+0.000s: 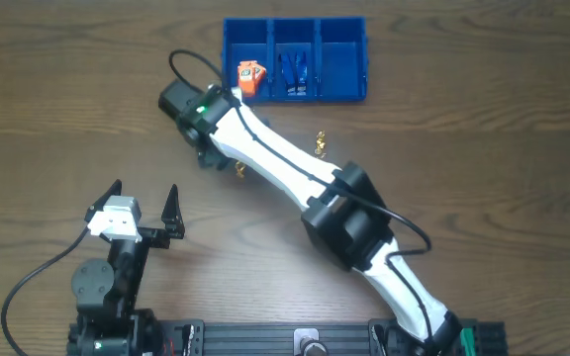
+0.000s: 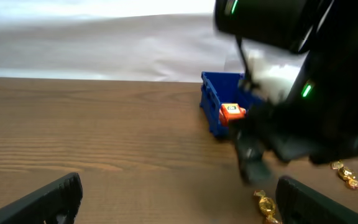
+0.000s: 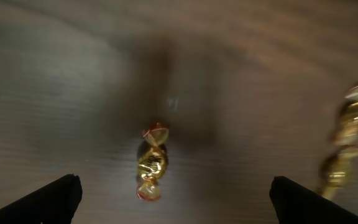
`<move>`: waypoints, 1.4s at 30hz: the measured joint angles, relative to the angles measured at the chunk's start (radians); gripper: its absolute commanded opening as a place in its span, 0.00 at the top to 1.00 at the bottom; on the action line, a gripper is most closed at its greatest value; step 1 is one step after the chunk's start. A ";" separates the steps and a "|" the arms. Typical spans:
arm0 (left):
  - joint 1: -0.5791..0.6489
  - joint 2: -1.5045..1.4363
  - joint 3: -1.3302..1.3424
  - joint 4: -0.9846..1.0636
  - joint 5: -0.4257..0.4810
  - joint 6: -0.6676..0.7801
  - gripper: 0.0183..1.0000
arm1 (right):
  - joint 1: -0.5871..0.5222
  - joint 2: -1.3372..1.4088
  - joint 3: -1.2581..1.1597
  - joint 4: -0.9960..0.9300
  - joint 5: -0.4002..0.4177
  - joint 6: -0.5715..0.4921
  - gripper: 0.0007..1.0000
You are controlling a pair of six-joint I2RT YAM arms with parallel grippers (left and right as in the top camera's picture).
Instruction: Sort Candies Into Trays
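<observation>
A blue tray (image 1: 344, 59) with three compartments stands at the far middle of the table. Its left compartment holds an orange candy (image 1: 251, 79), and blue candies (image 1: 295, 74) lie in the middle one. My right gripper (image 1: 209, 156) reaches across to the left and hovers open above a gold-wrapped candy (image 3: 151, 163) on the wood, with its fingers on either side and apart from it. Two other gold candies lie off to the side. My left gripper (image 1: 146, 193) stands open and holds nothing near the arm's base.
The left wrist view shows the tray (image 2: 215, 102) with the orange candy (image 2: 232, 112), the right arm's gripper (image 2: 253, 155) and gold candies (image 2: 265, 204) (image 2: 347, 174) on the table. Two gold candies lie beside the right arm.
</observation>
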 measured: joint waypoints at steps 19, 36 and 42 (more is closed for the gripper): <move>0.000 0.000 0.000 0.000 0.000 0.000 0.00 | -0.056 0.051 -0.088 0.099 -0.180 0.087 0.06; 0.000 0.000 0.000 0.000 0.000 0.000 0.00 | -0.056 0.051 -0.093 0.117 -0.199 0.046 0.80; 0.000 0.000 0.000 0.000 0.000 0.000 0.00 | -0.056 0.051 -0.093 0.119 -0.198 0.043 0.91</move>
